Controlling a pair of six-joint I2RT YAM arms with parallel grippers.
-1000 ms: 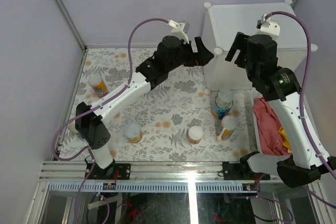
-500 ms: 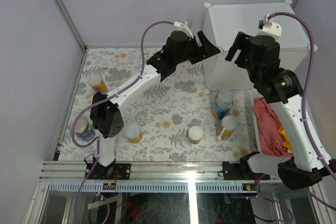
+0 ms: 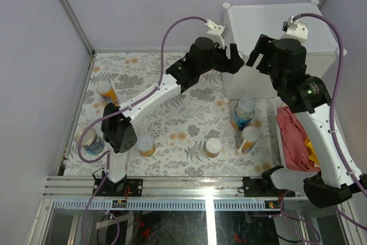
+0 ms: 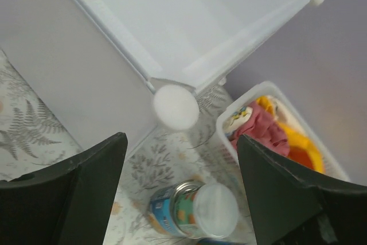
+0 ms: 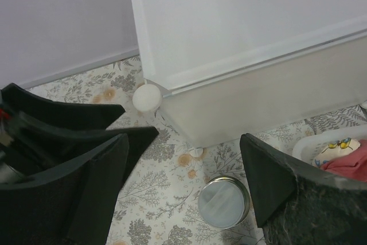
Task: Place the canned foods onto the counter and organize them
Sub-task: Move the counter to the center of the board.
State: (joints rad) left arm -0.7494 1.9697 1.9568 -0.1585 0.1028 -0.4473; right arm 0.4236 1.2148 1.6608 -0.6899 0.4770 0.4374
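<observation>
My left pincer (image 4: 180,144) and right pincer (image 5: 184,142) spread, empty, by corner of counter (image 3: 275,30); blue can (image 3: 243,113) below on mat (image 3: 172,113), likely next pick.

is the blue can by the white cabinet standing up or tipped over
Upright. The blue-labelled can stands on its base beside the counter, and its round top faces up in the right wrist view.

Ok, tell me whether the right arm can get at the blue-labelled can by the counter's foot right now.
Probably yes. The right gripper hangs open and empty above the blue-labelled can, whose top is uncovered. The left gripper close beside it and the counter could crowd the descent.
</observation>
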